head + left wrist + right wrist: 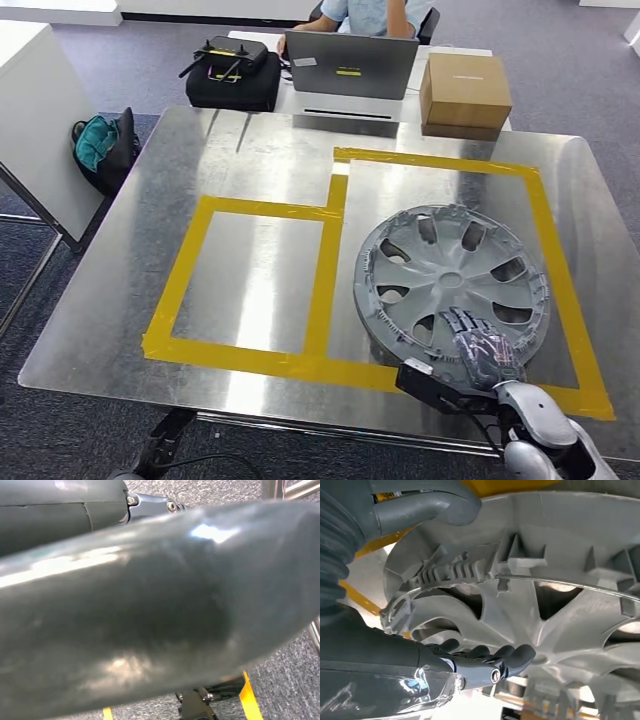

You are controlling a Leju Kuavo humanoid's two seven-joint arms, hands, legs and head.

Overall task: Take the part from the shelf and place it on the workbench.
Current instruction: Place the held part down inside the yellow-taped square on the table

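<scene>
The part is a grey plastic wheel cover [453,275] lying flat on the metal workbench [249,180], inside the right-hand rectangle of yellow tape [555,260]. My right hand [483,348] is at the cover's near rim, its fingers stretched out over the face. In the right wrist view the rim of the wheel cover [531,565] runs between the thumb [433,505] and the straight fingers [490,657], with a gap on both sides. Nothing is gripped.
A smaller yellow-taped rectangle [249,280] lies to the left of the cover. Beyond the workbench stand a laptop [351,65], a cardboard box [464,95] and a black bag [230,80], with a person seated behind. A teal bag [98,145] sits on the floor at left.
</scene>
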